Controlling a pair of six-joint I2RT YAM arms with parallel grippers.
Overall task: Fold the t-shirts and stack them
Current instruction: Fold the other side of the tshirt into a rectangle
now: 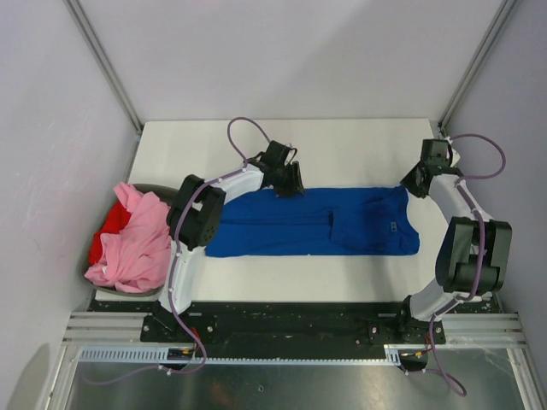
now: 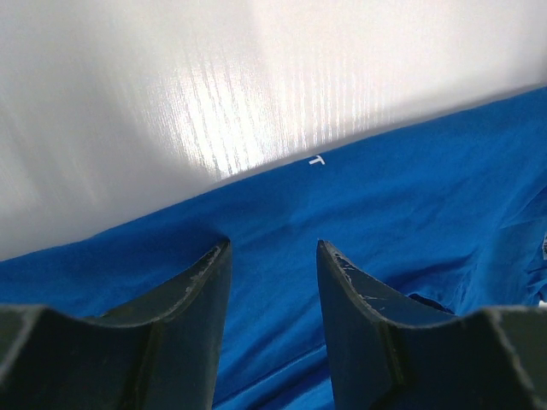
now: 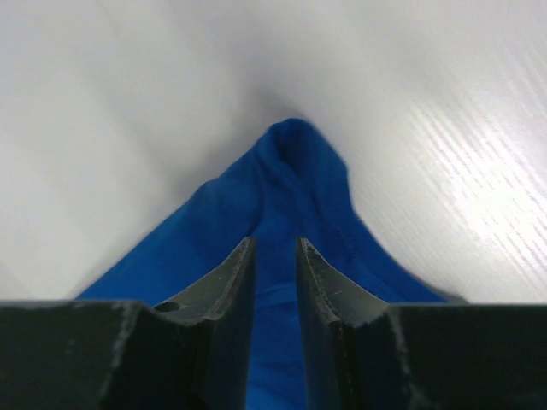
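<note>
A: Left pincer (image 2: 272, 248), dark wedge fingers?
B: Released, spread over smooth blue t-shirt (image 1: 312, 222), a long folded strip, ctr of white desk (image 1: 359, 145).
A: Right pincer (image 3: 275, 243)?
B: Released too, jaws narrowly apart; cloth bunched to a peak at tips. Pink t-shirt (image 1: 137, 243) & red t-shirt (image 1: 108, 226) crumpled, left edge.

Three t-shirts: blue t-shirt (image 1: 312, 222), pink t-shirt (image 1: 137, 243), red t-shirt (image 1: 109, 224). One bin (image 1: 92, 256). Two arms: left arm (image 1: 198, 213), right arm (image 1: 470, 248).

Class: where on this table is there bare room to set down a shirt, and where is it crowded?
Free: the far strip of table beyond the blue shirt, and a narrower near strip. Crowded: the left edge, with the basket, pink shirt and red shirt.
</note>
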